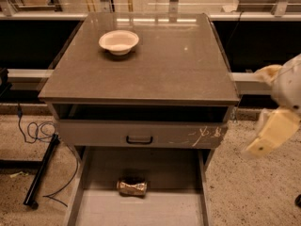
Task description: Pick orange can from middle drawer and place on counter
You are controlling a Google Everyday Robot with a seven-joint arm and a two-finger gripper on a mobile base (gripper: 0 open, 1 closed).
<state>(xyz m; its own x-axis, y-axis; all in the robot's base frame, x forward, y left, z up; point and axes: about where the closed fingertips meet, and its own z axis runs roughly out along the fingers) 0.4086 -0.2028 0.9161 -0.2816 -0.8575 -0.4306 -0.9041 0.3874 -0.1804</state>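
Note:
The orange can (132, 187) lies on its side, dented, on the pale floor of the open middle drawer (141, 211), near its back. The counter (155, 65) is the dark grey-brown top of the cabinet above. My gripper (272, 133) is a cream-coloured shape at the right edge, beside the cabinet's right side at about the height of the upper drawer front. It is well to the right of the can and above it, holding nothing that I can see.
A white bowl (119, 42) stands on the counter's back left. The upper drawer front (141, 134), with a dark handle and white scratches, sticks out slightly above the middle drawer. A black bar and cables (40, 168) lie on the floor at left.

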